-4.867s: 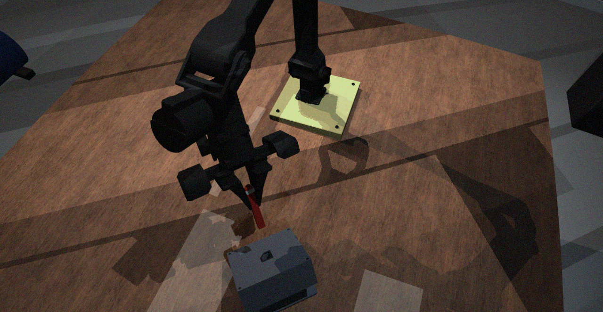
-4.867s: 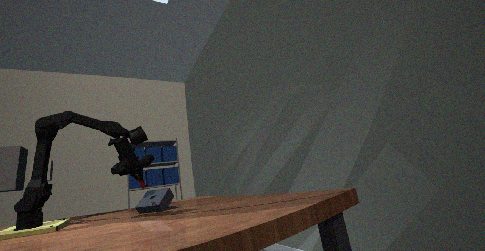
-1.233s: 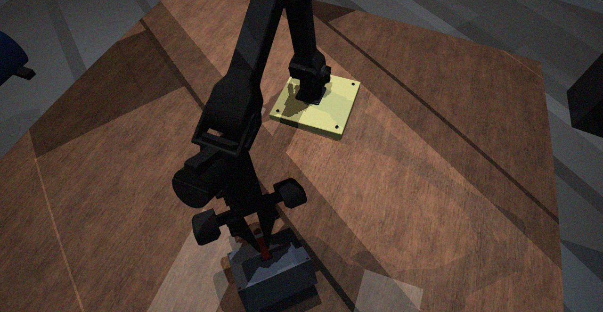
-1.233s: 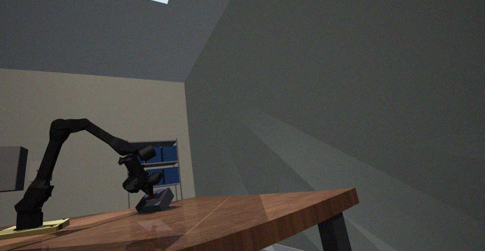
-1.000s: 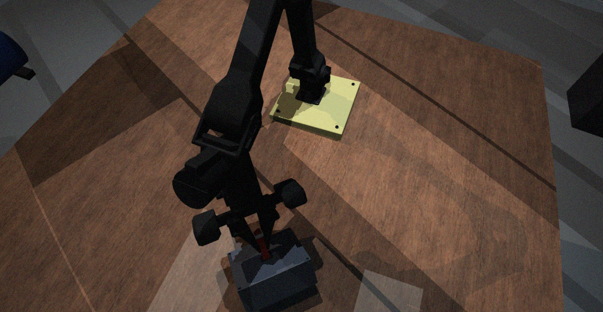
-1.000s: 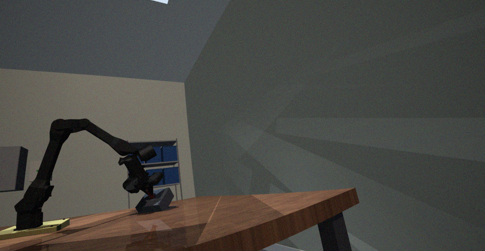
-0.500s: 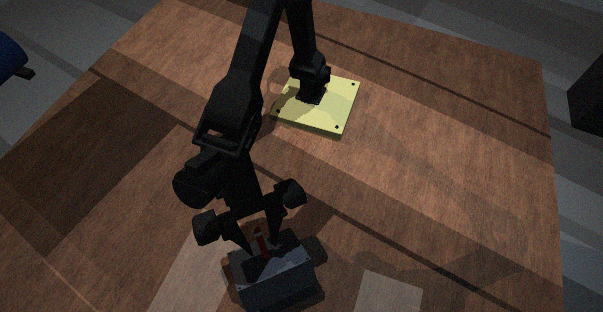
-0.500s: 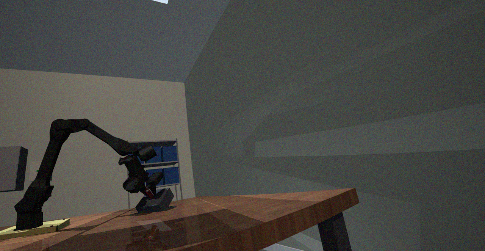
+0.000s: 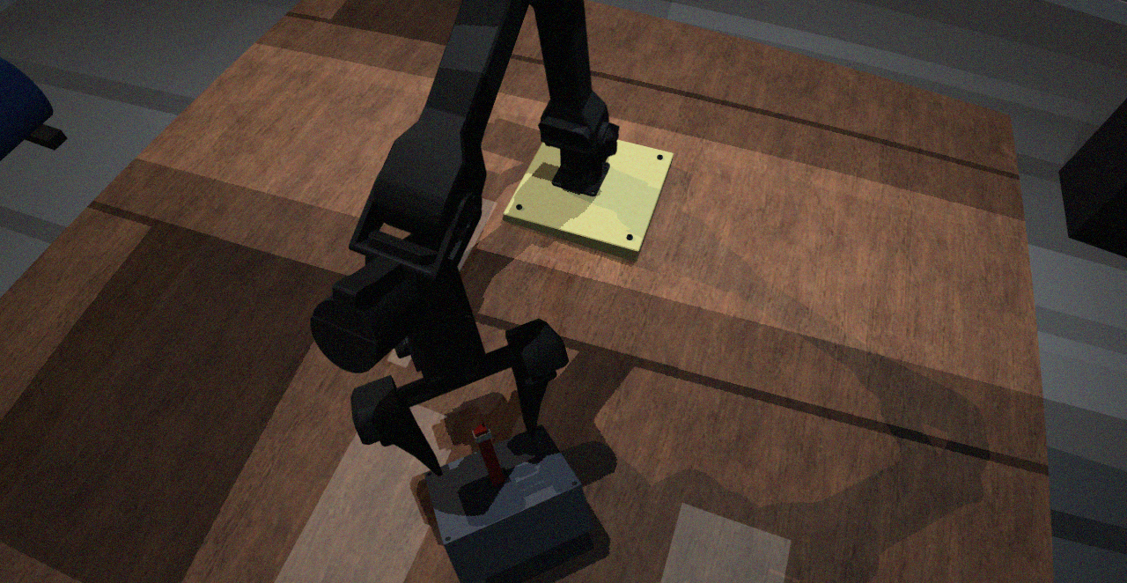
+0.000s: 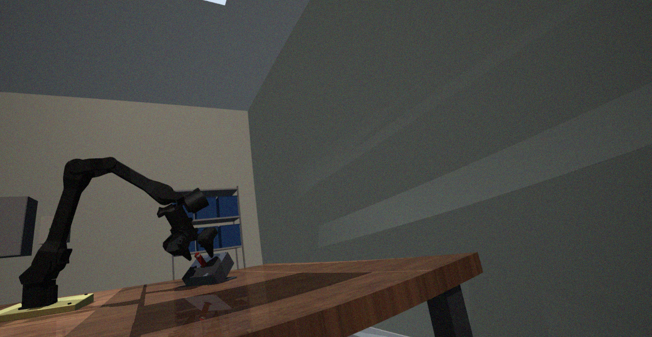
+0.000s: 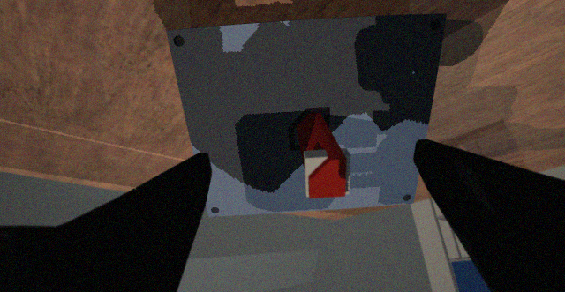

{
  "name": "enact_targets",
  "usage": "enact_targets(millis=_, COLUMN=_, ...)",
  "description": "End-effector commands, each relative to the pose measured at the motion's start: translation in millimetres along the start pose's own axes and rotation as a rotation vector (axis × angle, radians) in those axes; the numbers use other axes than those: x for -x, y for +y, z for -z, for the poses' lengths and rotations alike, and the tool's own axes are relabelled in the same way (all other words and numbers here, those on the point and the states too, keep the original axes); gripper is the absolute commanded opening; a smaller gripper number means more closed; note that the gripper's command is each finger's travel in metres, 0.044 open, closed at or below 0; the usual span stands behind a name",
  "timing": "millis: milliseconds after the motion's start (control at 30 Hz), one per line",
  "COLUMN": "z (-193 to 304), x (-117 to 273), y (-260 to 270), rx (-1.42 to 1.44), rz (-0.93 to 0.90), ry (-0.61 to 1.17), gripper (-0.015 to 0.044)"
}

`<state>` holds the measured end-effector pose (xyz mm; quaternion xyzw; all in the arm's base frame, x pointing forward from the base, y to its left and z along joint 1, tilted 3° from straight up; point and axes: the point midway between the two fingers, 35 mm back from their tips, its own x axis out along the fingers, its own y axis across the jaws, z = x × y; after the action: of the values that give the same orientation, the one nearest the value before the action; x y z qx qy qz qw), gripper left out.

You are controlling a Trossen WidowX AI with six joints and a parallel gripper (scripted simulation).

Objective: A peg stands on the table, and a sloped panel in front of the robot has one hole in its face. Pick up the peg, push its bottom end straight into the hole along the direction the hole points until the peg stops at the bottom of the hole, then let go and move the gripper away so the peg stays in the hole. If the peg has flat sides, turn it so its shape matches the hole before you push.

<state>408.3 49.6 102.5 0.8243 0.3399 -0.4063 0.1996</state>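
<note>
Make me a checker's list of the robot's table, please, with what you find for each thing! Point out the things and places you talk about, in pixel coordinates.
Surface: brown wooden table (image 9: 788, 296) (image 10: 346, 284), striped with light and shadow.
Peg: red (image 9: 489, 457) (image 10: 199, 259) (image 11: 327, 177), standing in the panel's hole; whether it touches the bottom cannot be seen.
Sloped panel: blue-grey block (image 9: 516, 528) (image 10: 221, 267) (image 11: 274, 71), dark screw spots at its corners.
Clutter: nothing seen.
Gripper (image 9: 484, 453) (image 10: 200, 258) (image 11: 312, 156): open, fingers either side of the peg, not gripping it.
Cables: nothing seen.
Surroundings: shelf with blue bins (image 10: 229, 236), grey-green wall (image 10: 456, 107), pale yellow plate (image 9: 650, 185) (image 10: 77, 303) under the arm.
</note>
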Motion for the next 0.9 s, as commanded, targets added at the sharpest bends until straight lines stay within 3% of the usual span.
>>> enact_targets(millis=0, z=2.0, x=10.1, y=1.1, rx=0.007, rz=-0.002, ry=0.006, gripper=0.044)
enact_targets(millis=867, z=-0.5, x=73.5, y=3.8, rx=0.0, rz=-0.006, ry=0.002, gripper=0.044)
